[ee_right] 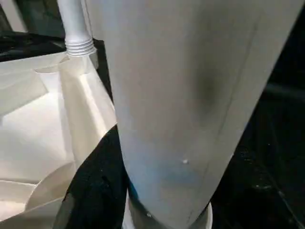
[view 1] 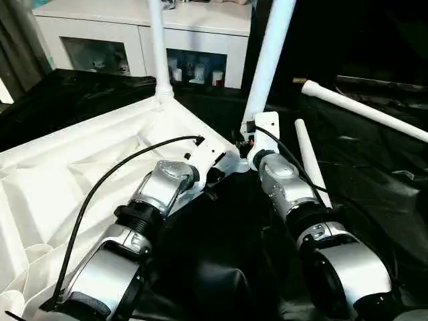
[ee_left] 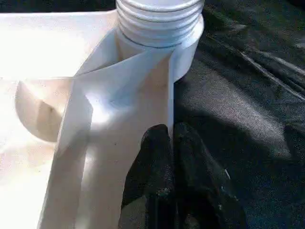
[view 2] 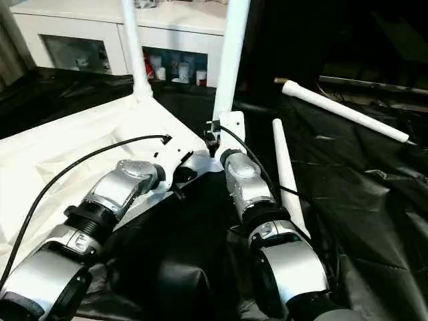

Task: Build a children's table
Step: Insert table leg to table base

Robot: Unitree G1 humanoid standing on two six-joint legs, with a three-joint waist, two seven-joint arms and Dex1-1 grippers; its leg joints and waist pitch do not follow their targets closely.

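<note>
The white tabletop lies upside down on black cloth, ribbed side up. One white leg stands upright in its far corner socket. A second leg rises from the near right corner socket, its threaded end showing at the socket's mouth. My right gripper is shut on this leg just above the socket, with one black finger beside the tube. My left gripper is shut, its fingertips pinching the tabletop's rim wall just below that socket.
Two loose white legs lie on the black cloth to the right, one near my right forearm and one farther back. A white glass-door cabinet stands behind the tabletop.
</note>
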